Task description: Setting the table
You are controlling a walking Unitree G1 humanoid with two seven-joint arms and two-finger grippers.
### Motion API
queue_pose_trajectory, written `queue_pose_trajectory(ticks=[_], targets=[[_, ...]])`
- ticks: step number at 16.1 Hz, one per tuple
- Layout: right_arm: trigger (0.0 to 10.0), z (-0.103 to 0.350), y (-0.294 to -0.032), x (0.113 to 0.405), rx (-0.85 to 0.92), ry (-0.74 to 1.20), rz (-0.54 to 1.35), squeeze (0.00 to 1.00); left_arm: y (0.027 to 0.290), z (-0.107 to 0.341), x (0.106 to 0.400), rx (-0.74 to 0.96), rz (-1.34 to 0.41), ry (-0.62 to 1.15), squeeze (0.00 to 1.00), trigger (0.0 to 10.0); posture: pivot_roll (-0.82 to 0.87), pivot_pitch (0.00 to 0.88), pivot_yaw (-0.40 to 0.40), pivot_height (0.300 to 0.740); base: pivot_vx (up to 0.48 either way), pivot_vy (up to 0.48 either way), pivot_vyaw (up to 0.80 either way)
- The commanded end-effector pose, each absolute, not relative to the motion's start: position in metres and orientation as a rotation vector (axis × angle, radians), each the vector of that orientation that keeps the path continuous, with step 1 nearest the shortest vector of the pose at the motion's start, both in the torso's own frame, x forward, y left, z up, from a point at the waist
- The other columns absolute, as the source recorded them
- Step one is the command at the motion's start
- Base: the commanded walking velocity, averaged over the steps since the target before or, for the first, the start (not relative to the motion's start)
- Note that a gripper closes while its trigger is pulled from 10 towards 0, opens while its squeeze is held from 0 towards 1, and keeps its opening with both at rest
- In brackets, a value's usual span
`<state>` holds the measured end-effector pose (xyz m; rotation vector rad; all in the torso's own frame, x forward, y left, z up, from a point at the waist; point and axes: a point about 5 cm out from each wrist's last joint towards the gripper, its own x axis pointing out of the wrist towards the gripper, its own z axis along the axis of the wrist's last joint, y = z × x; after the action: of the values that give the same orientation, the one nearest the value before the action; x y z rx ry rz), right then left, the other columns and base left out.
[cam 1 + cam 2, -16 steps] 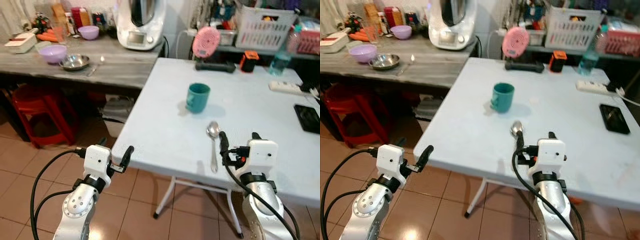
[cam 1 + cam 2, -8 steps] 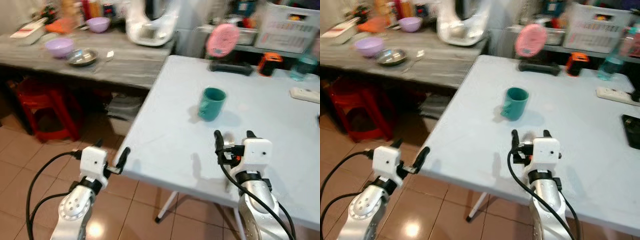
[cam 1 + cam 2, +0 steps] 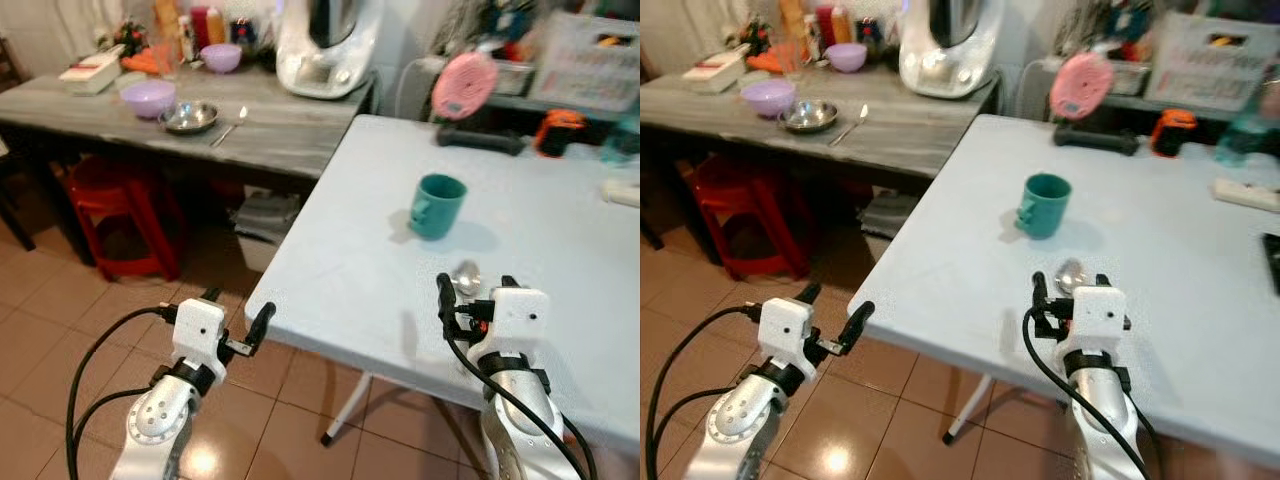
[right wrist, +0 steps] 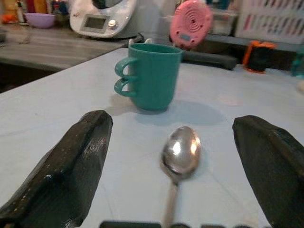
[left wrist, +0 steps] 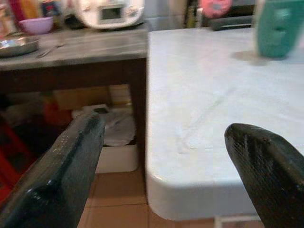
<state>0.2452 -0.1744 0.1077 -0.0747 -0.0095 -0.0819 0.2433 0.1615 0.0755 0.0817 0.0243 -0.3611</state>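
the spoon [image 4: 179,153] lies flat on the white worktop [image 3: 350,260], its bowl toward the teal mug [image 3: 436,206] just beyond it, right between the spread fingers of the right gripper [image 3: 474,290], while the left gripper [image 3: 236,312], fingers also apart, hangs off the worktop's near corner.

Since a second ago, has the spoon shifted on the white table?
No. The spoon lies just in front of the teal mug, as before; the whole picture shifted, so the camera moved, not the spoon.
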Motion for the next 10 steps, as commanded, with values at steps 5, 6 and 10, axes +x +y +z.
queue_pose_trajectory(ticks=[5,6,10], targets=[[10.0,0.092,-0.184,0.246,-0.062,0.107,-0.164,0.0,0.153,0.074,0.238,0.065,-0.527,0.045,0.0,10.0,0.02,0.0,0.0,0.74,0.0,0.0,0.0],[10.0,0.092,-0.184,0.248,-0.06,0.116,-0.164,0.0,0.15,0.075,0.236,0.063,-0.563,0.043,0.0,10.0,0.02,0.0,0.002,0.74,0.0,0.0,0.0],[10.0,0.093,-0.179,0.263,-0.053,0.162,-0.143,0.0,0.149,0.078,0.236,0.077,-0.64,0.038,0.0,10.0,0.02,0.005,0.007,0.74,0.0,0.0,0.0]])
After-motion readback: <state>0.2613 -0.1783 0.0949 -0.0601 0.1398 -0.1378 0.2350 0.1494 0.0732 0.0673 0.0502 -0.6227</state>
